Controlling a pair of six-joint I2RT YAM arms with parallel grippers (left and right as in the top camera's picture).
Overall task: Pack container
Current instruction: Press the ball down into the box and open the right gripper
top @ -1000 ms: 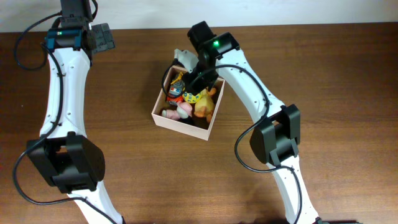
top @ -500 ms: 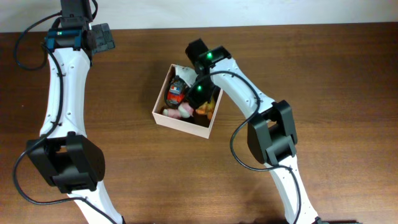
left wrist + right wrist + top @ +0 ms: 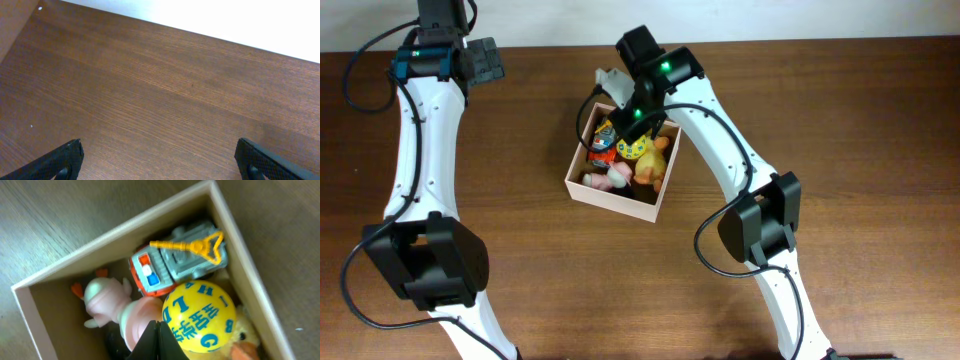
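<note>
The container [image 3: 612, 200] is a square, shallow, cream-walled box in the middle of the table. It holds several toys: a yellow ball with blue letters [image 3: 200, 315], an orange and grey toy truck [image 3: 175, 265], a pale pink duck figure [image 3: 105, 297] and a yellow plush [image 3: 648, 172]. My right gripper [image 3: 628, 122] hovers over the box's far half; in the right wrist view it [image 3: 157, 326] is shut and empty, just above the ball and the pink toy. My left gripper [image 3: 483, 62] is far off at the table's back left, open over bare wood [image 3: 160, 167].
The container's cream wall [image 3: 125, 230] runs diagonally through the right wrist view, with dark wooden table [image 3: 840, 150] around it. The table's back edge meets a white wall [image 3: 225, 20] close behind the left gripper.
Half a second ago the right arm was lower and nearer, over the box's middle. It has since drawn back toward the far edge, still shut. The left arm has not moved.
</note>
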